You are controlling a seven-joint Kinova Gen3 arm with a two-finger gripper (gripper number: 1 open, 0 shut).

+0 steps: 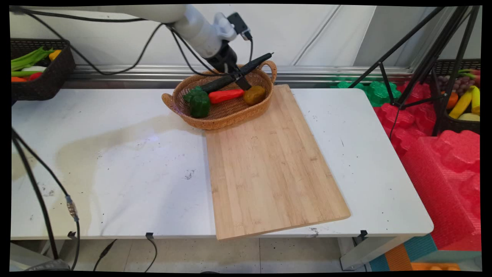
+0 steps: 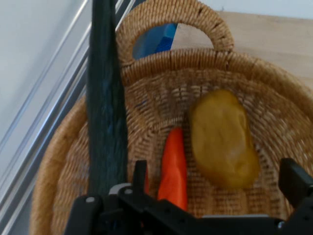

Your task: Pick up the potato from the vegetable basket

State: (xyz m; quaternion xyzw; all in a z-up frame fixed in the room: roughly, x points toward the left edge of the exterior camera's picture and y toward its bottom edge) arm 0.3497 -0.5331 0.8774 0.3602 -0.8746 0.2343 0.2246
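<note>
White counter [image 1: 115, 161], stained: one wicker basket [image 1: 230, 115] directly beneath the jaws; one wooden cutting board [image 1: 269, 161] adjoining, touching the basket.

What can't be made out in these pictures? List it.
Hand view: the dark green cucumber is cut off by the top edge, its lower end hidden behind the claw.
Hand view: the carrot, lower end behind the claw's linkage.
Main view: the claw's fingertips, lost against the cucumber.
</note>
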